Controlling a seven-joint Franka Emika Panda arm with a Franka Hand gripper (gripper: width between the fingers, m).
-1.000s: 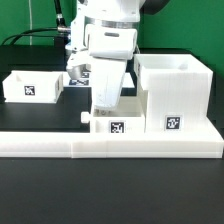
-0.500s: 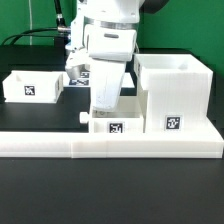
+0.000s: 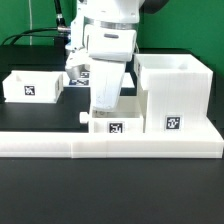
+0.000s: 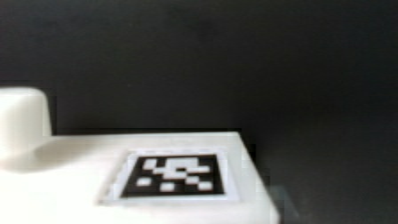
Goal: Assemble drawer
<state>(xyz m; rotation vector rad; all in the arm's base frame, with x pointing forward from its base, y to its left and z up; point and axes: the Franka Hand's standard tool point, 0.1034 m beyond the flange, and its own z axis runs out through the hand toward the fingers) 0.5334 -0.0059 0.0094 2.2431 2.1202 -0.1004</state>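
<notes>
A small white tray [image 3: 112, 126] with a square tag and a round knob [image 3: 84, 117] stands just behind the border wall, against the large cube-like housing [image 3: 176, 92]. My gripper [image 3: 106, 108] is lowered straight onto this tray, and its fingertips are hidden at the tray's rim. In the wrist view the tray's tagged face [image 4: 178, 172] and its knob [image 4: 22, 125] sit very close up at the lower left of the frame, and no fingers show clearly. A second small tray [image 3: 33, 86] with a tag sits apart at the exterior view's left.
The long low white border wall [image 3: 110, 146] runs across the front of the black table. The marker board [image 3: 80, 73] lies behind my arm. A black cable hangs at the back left.
</notes>
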